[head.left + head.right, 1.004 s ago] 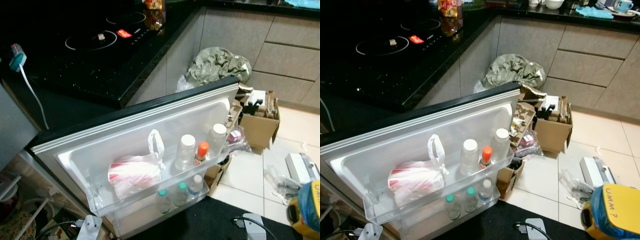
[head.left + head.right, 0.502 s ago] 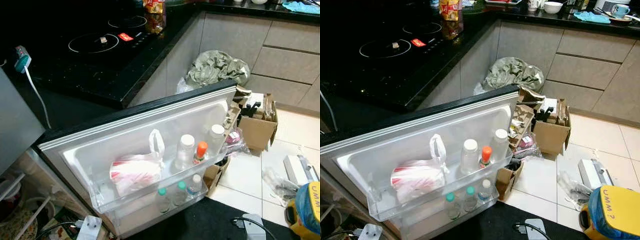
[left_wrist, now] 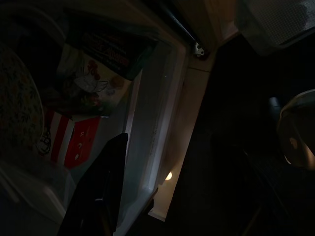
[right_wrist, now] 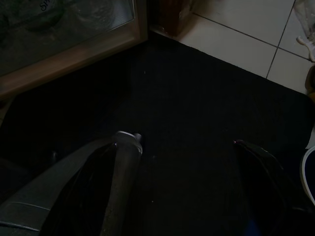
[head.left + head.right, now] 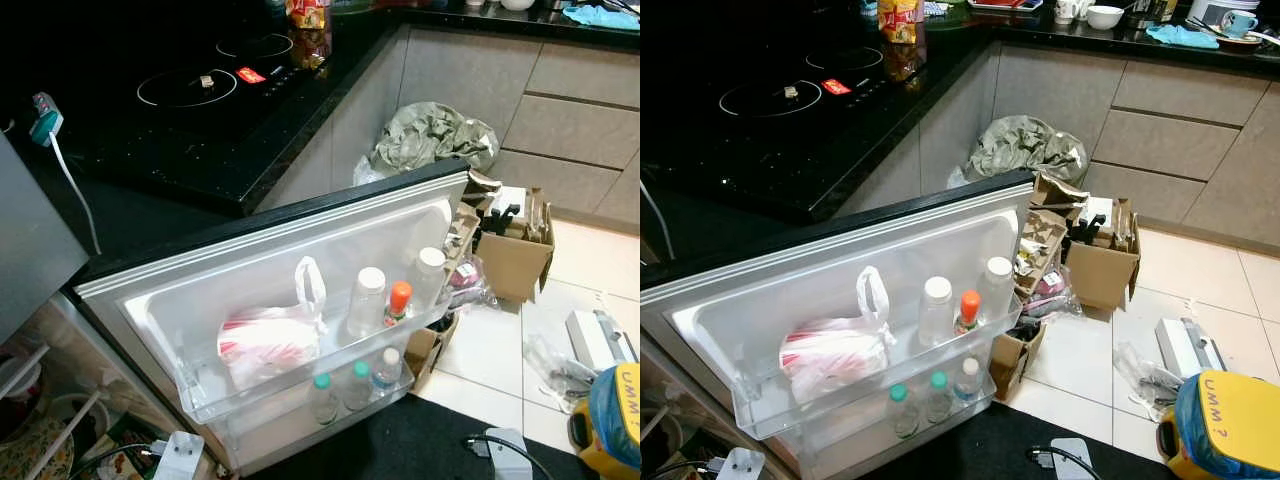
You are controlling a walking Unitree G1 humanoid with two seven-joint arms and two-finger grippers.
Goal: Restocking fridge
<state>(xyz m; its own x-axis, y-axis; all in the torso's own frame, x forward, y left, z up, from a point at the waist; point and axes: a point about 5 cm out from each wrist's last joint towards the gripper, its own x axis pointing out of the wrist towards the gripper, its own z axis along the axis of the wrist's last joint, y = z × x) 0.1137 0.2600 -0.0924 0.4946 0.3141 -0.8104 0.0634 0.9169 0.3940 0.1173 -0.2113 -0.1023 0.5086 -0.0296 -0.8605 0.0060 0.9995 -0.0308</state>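
The fridge door (image 5: 300,250) is standing wide open, its upper shelf carrying a red-and-white plastic bag (image 5: 268,340), two white-capped bottles and an orange-capped bottle (image 5: 397,303) — all upright. The right gripper (image 4: 182,162) is hanging over the black mat (image 4: 197,98), fingers spread and empty, the shelf lying ahead and above it. The left gripper (image 3: 103,206) is hanging nearer the door's hinge side; I cannot tell how its fingers are set.
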